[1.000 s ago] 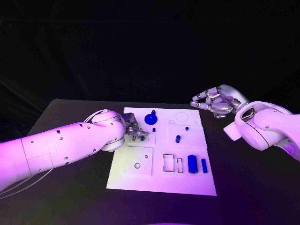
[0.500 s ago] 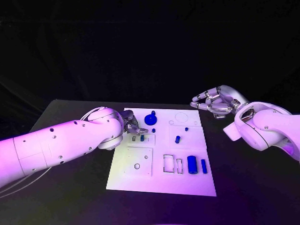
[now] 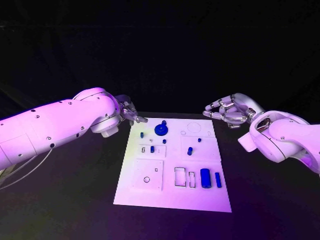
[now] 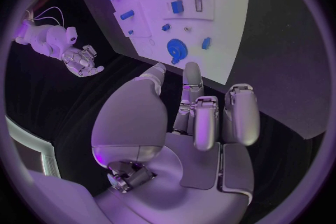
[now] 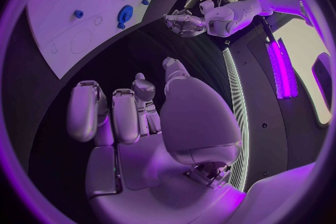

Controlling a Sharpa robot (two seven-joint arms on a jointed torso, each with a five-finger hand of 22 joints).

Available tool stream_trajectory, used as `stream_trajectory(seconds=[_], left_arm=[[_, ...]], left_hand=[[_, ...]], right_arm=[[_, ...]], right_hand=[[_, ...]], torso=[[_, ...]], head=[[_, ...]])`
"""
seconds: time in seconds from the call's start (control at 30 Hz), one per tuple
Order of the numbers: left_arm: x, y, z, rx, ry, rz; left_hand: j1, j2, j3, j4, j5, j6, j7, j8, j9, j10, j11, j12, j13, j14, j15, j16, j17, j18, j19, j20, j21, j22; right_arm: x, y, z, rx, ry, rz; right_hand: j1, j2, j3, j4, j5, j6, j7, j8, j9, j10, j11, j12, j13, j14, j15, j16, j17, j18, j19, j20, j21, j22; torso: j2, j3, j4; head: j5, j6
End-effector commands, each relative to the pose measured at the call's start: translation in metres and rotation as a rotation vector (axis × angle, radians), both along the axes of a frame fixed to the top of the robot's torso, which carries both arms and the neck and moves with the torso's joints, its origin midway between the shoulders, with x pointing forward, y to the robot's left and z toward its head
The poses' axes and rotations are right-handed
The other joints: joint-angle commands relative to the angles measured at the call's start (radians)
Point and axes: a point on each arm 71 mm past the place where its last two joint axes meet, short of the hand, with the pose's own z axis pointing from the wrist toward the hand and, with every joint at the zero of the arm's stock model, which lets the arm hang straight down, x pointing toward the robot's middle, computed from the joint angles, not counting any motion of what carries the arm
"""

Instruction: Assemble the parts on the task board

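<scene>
Both robot hands are hovering off the white board (image 3: 171, 192), fingers curled in, holding nothing: left robot hand (image 3: 128, 112) at its far-left corner, right robot hand (image 3: 228, 111) far right

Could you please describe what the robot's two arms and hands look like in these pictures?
Both arms are smooth, rounded white shells dotted with small dark screw holes, and a thin cable hangs under the left one. The left hand and right hand are silver metal with segmented fingers and broad, smooth palm plates.
</scene>
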Motion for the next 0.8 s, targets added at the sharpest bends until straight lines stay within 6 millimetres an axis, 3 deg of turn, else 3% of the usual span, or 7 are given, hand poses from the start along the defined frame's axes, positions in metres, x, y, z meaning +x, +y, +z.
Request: stream_trajectory(seconds=[0.03, 0.43, 0.6, 0.8], left_arm=[[0.006, -0.004, -0.003, 0.016, 0.064, -0.053], [0.029, -0.003, -0.025, 0.159, 0.145, -0.055], [0.035, -0.005, -0.032, 0.171, 0.135, -0.02], [0.038, -0.011, -0.036, 0.179, 0.134, -0.01]], left_hand=[[0.005, 0.008, -0.006, 0.001, -0.001, 0.007, 0.0, -0.008, -0.005, 0.008, -0.001, 0.001, -0.002, 0.087, 0.006, 0.003, 0.213, -0.012, 0.001, 0.006, 0.006, 0.059], [-0.024, 0.032, -0.033, 0.002, -0.002, 0.023, -0.002, -0.021, -0.029, 0.023, -0.003, 0.015, -0.004, 0.086, 0.004, 0.002, 0.212, -0.019, 0.021, 0.01, 0.028, 0.095], [-0.043, 0.051, -0.047, 0.002, -0.001, 0.038, -0.006, -0.021, -0.037, 0.031, -0.006, 0.031, 0.001, 0.083, 0.003, -0.004, 0.205, -0.023, 0.032, 0.012, 0.037, 0.113], [-0.048, 0.051, -0.052, 0.001, -0.001, 0.042, -0.008, -0.022, -0.04, 0.034, -0.007, 0.037, 0.005, 0.084, 0.001, -0.003, 0.206, -0.025, 0.039, 0.013, 0.042, 0.122]], right_arm=[[0.0, 0.002, -0.001, -0.013, -0.013, 0.014], [0.0, 0.005, -0.003, -0.012, -0.006, 0.022], [0.0, 0.008, -0.004, -0.01, -0.004, 0.028], [0.0, 0.01, -0.005, -0.01, -0.003, 0.033]], right_hand=[[0.001, 0.001, -0.007, 0.0, -0.005, 0.004, 0.005, 0.004, -0.001, -0.006, 0.002, -0.004, -0.002, 0.027, -0.007, -0.006, -0.002, 0.014, -0.002, -0.003, -0.007, 0.078], [-0.001, 0.005, -0.01, 0.003, 0.0, 0.004, 0.005, 0.004, -0.002, -0.005, 0.002, -0.003, -0.001, 0.027, -0.007, -0.007, -0.002, 0.014, -0.002, -0.003, -0.008, 0.078], [-0.001, 0.007, -0.011, 0.004, 0.002, 0.004, 0.005, 0.005, -0.002, -0.005, 0.002, -0.003, -0.002, 0.026, -0.007, -0.008, -0.003, 0.014, -0.002, -0.003, -0.008, 0.078], [-0.002, 0.01, -0.013, 0.005, 0.006, 0.003, 0.005, 0.005, -0.002, -0.004, 0.002, -0.002, -0.001, 0.027, -0.008, -0.008, -0.002, 0.014, -0.002, -0.003, -0.009, 0.078]], torso=[[0.003, -0.001, -0.0009], [0.009, -0.0072, 0.0005], [0.013, -0.0085, -0.0035], [0.018, -0.0106, -0.0067]], head=[[0.002, 0.003], [0.006, 0.002], [0.007, 0.005], [0.011, 0.006]])
